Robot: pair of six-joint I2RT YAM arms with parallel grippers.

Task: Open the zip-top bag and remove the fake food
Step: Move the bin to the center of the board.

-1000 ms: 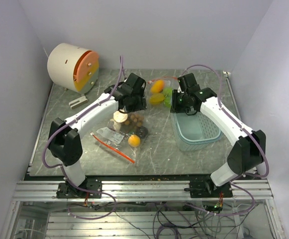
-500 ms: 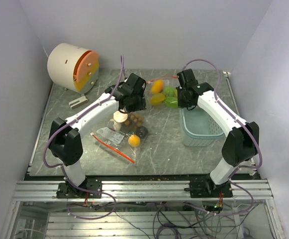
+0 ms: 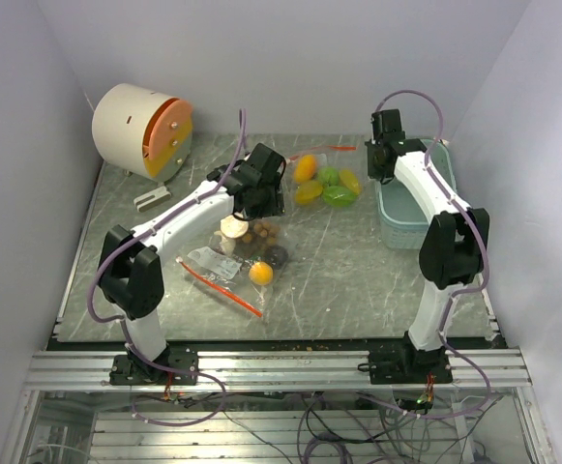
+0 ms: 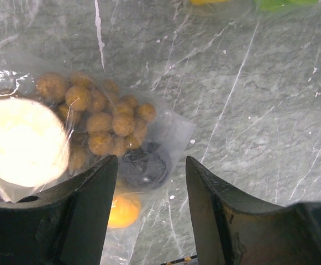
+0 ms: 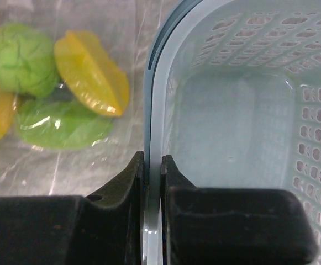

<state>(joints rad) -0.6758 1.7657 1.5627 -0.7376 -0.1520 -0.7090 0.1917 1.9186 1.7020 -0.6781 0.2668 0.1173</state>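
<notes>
Grey marble tabletop [image 3: 358, 261], one arm holding, one poised.
Right gripper [image 5: 152, 160] pinches the teal basket [image 5: 156, 99] by its rim, likely to clear room; left gripper [image 4: 151, 165] hangs spread directly above the zip-top bag [image 4: 177, 124], fake food [image 4: 108, 124] inside it.

Basket [image 5: 156, 99] cropped at right edge, orange fruit [image 4: 124, 211] half behind left hand [image 4: 151, 171]

Left arm: elbow bent, reaching forward and inward, wrist pitched down.
Left gripper [image 4: 152, 171]: fingers spread wide, holding nothing.
Right arm: stretched far back on its own side.
Right gripper [image 5: 152, 163]: fingers pinched onto the basket rim [image 5: 153, 99].
</notes>
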